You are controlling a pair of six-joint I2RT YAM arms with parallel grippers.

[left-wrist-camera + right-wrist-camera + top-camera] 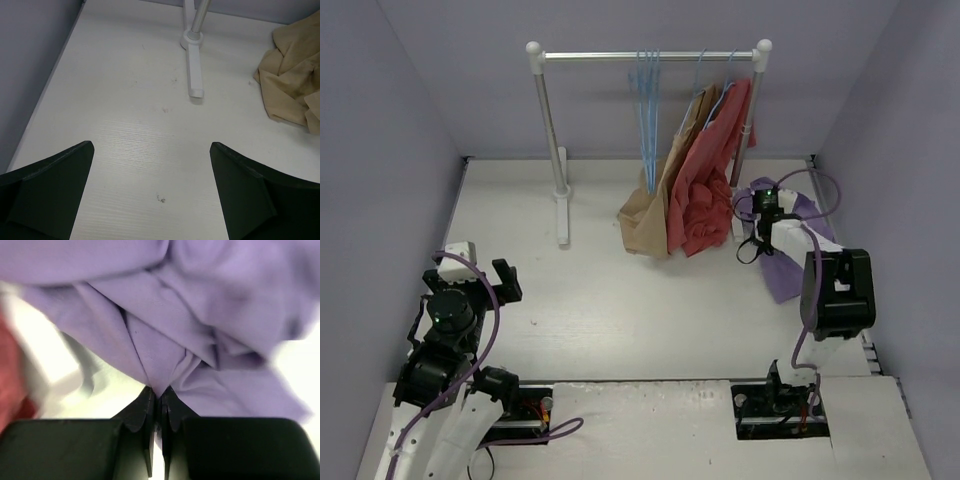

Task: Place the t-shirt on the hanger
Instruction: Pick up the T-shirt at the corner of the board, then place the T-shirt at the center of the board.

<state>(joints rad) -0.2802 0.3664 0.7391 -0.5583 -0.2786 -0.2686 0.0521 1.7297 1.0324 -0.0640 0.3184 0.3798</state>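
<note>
Right gripper (159, 394) was clenched on a fold of the soft lavender cloth t-shirt (200, 315), which lay crumpled on the white table (620, 330) at far right. Left gripper (151, 150) was released, jaws wide, above the tabletop at near left. Thin light-blue clothes hangers (648, 100) hung on the metal rail (610, 56), just left of a tan-brown garment (650, 215) and a brick-red garment (705, 190).

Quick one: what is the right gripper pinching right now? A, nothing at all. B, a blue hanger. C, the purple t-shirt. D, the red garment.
C: in the right wrist view the right gripper is shut on a fold of the t-shirt.
</note>
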